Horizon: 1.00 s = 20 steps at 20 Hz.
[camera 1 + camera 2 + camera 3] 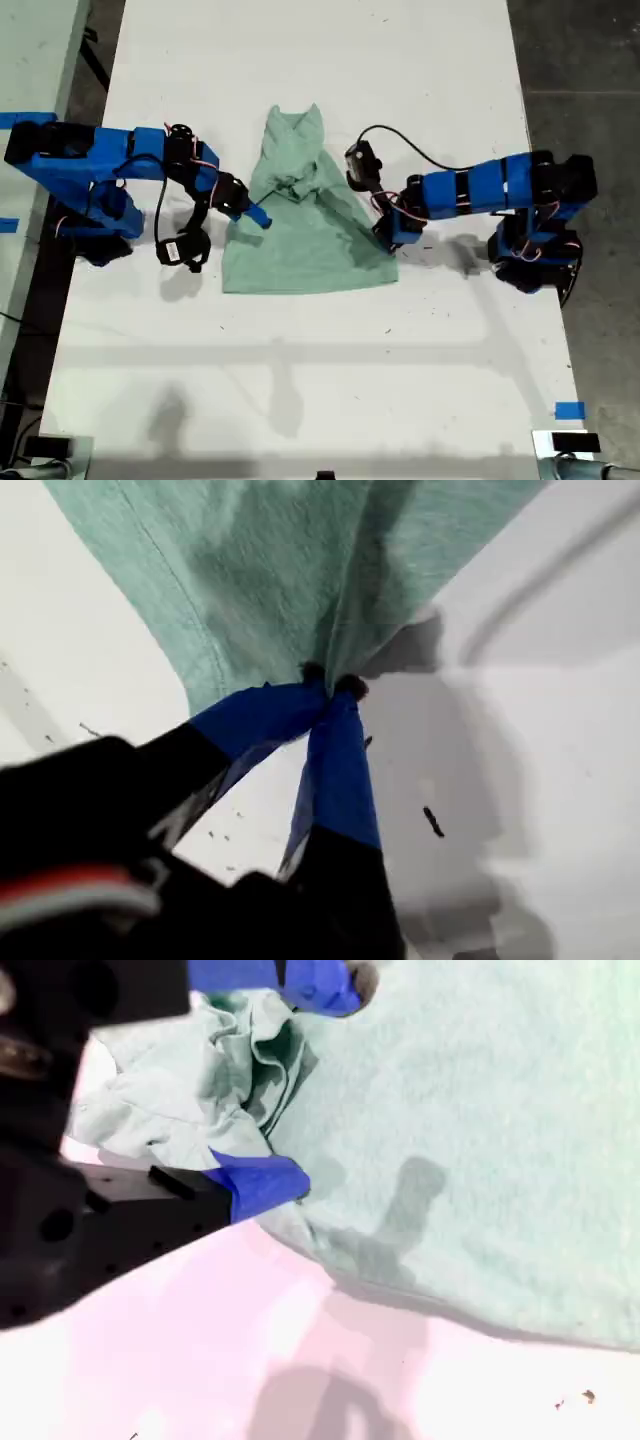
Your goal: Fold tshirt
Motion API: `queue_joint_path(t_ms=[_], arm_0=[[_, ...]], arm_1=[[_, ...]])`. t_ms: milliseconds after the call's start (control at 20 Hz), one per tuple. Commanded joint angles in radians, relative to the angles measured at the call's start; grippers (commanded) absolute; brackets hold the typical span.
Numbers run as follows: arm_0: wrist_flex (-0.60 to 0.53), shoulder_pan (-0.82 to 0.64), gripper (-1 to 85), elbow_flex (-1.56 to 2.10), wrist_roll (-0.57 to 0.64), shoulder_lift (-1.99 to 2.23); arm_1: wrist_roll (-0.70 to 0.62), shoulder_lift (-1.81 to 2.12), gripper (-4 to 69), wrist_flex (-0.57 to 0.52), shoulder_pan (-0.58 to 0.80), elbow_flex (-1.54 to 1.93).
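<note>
The tshirt (300, 225) lies on the white table (320, 380), partly gathered, with its long axis running from the far side of the exterior view towards the near side: the narrow bunched end is far, the wide straight edge is near. It sits between the two arms.

My first gripper (328, 687) is seen closed on a corner of the cloth, the fabric pulled taut away from its blue tips. In the exterior view this matches the gripper (385, 232) at the shirt's right edge, low towards the near corner.

My second gripper (300, 1080) is held open over the crumpled folds, one blue finger (262, 1182) lying against the cloth and the other at the picture's edge; nothing is clamped. In the exterior view it stands at the shirt's left side (250, 210), nearer the bunched middle.

The coming fold is judged to run across that long axis.
</note>
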Motion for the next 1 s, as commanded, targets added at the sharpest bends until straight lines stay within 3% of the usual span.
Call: queue_joint_path(t_ms=[0, 400, 650, 750, 850, 950], arm_0=[[-0.003, -0.002, 25.6, -0.021, -0.011, 0.015], [0.002, 0.011, 25.6, -0.029, -0.015, 0.021], [0.005, 0.014, 25.8, -0.032, -0.017, 0.025], [0.008, 0.014, 25.8, -0.032, -0.017, 0.025], [0.017, 0.014, 25.8, -0.032, -0.017, 0.025], [0.031, 0.015, 26.1, -0.032, -0.021, 0.025]], arm_1=[[-0.017, 0.146, 0.2, 0.104, 0.005, -0.156], [0.04, -0.319, 0.2, 0.097, -0.066, -0.785], [0.14, -0.545, 1.0, -0.058, -0.067, -0.844], [0.155, -0.603, 19.8, -0.115, -0.067, -0.854], [0.173, -0.615, 23.0, -0.094, -0.069, -0.87], [0.121, -0.583, 40.4, -0.049, -0.069, -0.891]])
